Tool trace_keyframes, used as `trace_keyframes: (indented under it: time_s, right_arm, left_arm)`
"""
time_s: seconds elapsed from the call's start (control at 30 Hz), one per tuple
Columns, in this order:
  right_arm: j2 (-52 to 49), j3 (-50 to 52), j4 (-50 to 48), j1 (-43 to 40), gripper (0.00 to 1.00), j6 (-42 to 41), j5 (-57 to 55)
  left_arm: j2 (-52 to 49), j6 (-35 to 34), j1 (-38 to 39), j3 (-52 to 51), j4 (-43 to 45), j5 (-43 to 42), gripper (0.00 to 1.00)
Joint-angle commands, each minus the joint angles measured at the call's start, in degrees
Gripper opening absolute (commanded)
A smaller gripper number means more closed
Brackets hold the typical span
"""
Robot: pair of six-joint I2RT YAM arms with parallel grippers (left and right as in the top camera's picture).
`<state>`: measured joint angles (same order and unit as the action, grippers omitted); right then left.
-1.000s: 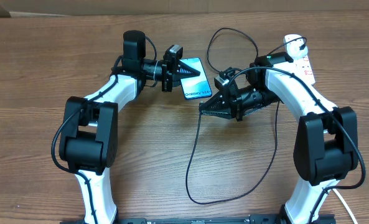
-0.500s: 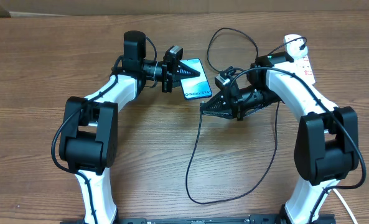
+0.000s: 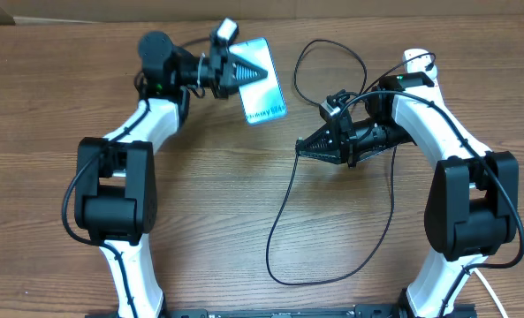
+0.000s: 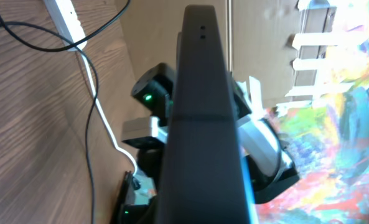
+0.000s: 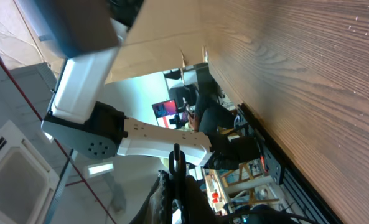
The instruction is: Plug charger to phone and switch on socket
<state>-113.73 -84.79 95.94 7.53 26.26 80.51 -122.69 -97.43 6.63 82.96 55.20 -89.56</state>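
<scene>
My left end effector (image 3: 246, 72) is clenched on the phone (image 3: 266, 102), holding it tilted above the bench (image 3: 49, 115) near its far edge. My right end effector (image 3: 302, 148) grips the charger (image 3: 281, 203) at its connector end. That end sits right of the phone and toward the near edge, apart from it, while the socket (image 3: 431, 87) lies by the far right corner.

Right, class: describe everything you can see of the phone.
The phone is a slim rectangle with black edges and a pale blue-white screen bearing faint text, facing the overhead camera. The left hand is shut on its upper part, apparently holding it raised over the far side of the wooden table. The left wrist view shows its dark edge with two small holes. Nothing is plugged into it.
</scene>
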Motion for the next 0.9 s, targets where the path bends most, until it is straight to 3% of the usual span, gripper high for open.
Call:
trace_keyframes:
  time_s: [0.0, 0.13, 0.37, 0.6, 0.87]
  right_arm:
    - [1.97, -1.53, 1.22, -0.09, 0.04, 5.53, -1.99]
    - [5.2, -1.6, 1.2, -0.11, 0.04, 11.1, -6.54]
    - [6.86, -4.59, 0.81, -0.09, 0.04, 11.74, -8.87]
    - [6.86, -4.59, -3.1, 1.46, 0.04, 11.06, -7.8]
    - [6.86, -4.59, -6.27, 3.96, 0.04, 7.58, -9.99]
  left_arm:
    - [0.44, -10.4, 0.04, 4.72, -0.09, -1.11, 0.04]
    - [0.44, -13.9, 0.31, 6.64, 0.0, -1.11, 0.04]
    - [0.44, -4.96, 1.49, 6.84, 2.16, -1.11, 0.04]
    - [0.44, -0.63, 4.79, 7.3, 2.27, -1.09, 0.04]
    - [0.44, -0.68, 5.14, 7.32, 1.68, -1.11, 0.04]
